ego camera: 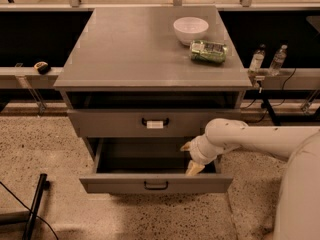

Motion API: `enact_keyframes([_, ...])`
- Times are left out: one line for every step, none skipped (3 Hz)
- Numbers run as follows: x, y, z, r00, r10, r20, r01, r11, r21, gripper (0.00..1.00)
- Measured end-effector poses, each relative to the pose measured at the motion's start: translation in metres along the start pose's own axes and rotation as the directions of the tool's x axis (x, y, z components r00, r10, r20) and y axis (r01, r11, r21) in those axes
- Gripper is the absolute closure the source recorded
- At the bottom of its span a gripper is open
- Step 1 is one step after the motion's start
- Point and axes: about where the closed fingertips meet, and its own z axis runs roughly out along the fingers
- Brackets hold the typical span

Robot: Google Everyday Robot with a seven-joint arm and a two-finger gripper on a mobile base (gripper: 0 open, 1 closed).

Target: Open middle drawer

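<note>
The middle drawer [120, 184] is a wide, shallow grey drawer with a small black loop handle [156, 185]. It stands pulled well out from the cabinet, and its dark inside shows. Above it is the taller grey drawer [110, 124] with a white tag on its handle [155, 123], standing slightly out. The lowest drawer is hidden under the open one. My gripper [190, 158] is on a white arm coming from the right. It hangs over the right end of the open drawer's inside, its cream fingers [195, 168] spread and holding nothing.
On the cabinet top [130, 54] are a white bowl [190, 30] and a green packet [208, 51]. Two bottles [257, 59] stand on the right rail. A black stand leg [35, 204] lies on the speckled floor at the left.
</note>
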Motion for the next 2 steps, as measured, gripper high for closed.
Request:
enact_keyframes([0.012, -0.013, 0.003, 0.999, 0.039, -0.004, -0.039, 0.9992, 0.005, 0.56])
enact_keyframes([0.031, -0.018, 0.013, 0.997, 0.073, 0.006, -0.073, 0.9973, 0.001, 0.68])
